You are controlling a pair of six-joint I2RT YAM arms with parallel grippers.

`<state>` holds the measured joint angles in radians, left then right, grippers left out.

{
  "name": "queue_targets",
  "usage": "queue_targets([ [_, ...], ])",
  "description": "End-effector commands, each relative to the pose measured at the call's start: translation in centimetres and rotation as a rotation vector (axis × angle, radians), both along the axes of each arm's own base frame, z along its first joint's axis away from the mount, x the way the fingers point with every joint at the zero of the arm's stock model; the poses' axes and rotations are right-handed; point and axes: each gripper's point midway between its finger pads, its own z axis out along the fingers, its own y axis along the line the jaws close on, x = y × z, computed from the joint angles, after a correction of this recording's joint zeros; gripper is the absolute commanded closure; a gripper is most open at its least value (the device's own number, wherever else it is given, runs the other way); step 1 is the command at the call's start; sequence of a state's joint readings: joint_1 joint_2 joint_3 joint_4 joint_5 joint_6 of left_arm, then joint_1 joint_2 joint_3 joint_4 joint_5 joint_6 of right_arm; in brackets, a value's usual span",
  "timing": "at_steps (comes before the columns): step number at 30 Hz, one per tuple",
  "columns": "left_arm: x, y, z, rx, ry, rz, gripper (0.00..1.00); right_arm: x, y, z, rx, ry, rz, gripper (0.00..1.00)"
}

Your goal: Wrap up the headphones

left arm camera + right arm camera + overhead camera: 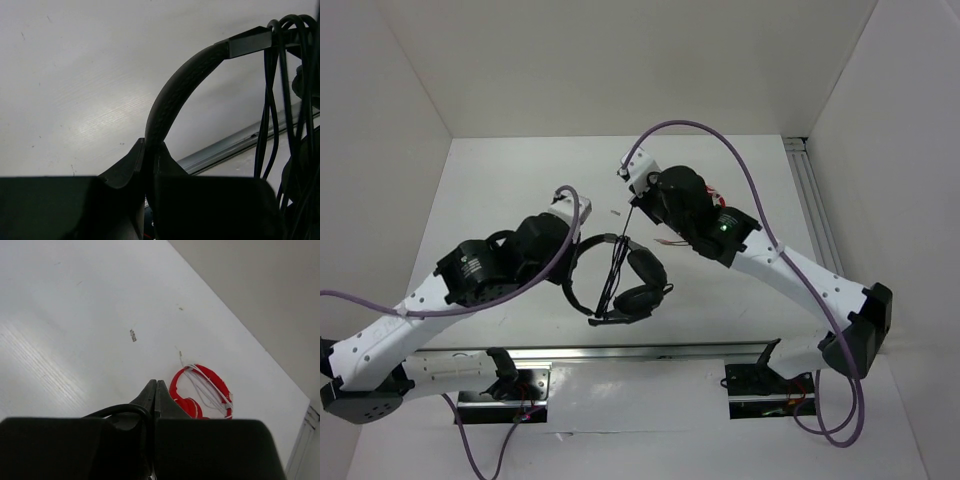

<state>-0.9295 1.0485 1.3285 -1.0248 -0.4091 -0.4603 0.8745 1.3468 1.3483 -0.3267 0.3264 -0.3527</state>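
Observation:
The black headphones (642, 283) hang well above the table between the two arms, earcups low and close together. My left gripper (150, 151) is shut on the padded headband (176, 89), which arcs up and to the right from its jaws. Several strands of the thin black cable (278, 105) hang over the headband's end by the slider. My right gripper (155, 388) is shut on the cable (117, 410), which curls out to the left of its jaws. In the top view the cable (623, 255) runs taut from the right gripper (634, 204) down past the earcups.
Red headphones (206, 389) wrapped in white cable lie on the table beyond the right gripper, mostly hidden under the right arm in the top view. An aluminium rail (640, 352) runs along the near edge and another (812, 200) along the right side. White walls enclose the table.

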Motion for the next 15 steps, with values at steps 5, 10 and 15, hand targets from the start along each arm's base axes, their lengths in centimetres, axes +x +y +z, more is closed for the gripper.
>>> queue_targets([
  [5, -2.5, 1.9, 9.4, -0.172, -0.115, -0.035, 1.0, 2.2, 2.3, -2.3, 0.137, 0.095, 0.09, 1.0],
  [10, -1.4, 5.1, 14.4, -0.226, -0.242, 0.136, 1.0, -1.5, 5.4, -5.3, 0.293, 0.215, 0.288, 0.97],
  [15, -1.3, 6.2, 17.5, -0.324, -0.304, 0.206, 1.0, -4.4, 8.2, -8.6, 0.54, 0.308, 0.436, 0.94],
])
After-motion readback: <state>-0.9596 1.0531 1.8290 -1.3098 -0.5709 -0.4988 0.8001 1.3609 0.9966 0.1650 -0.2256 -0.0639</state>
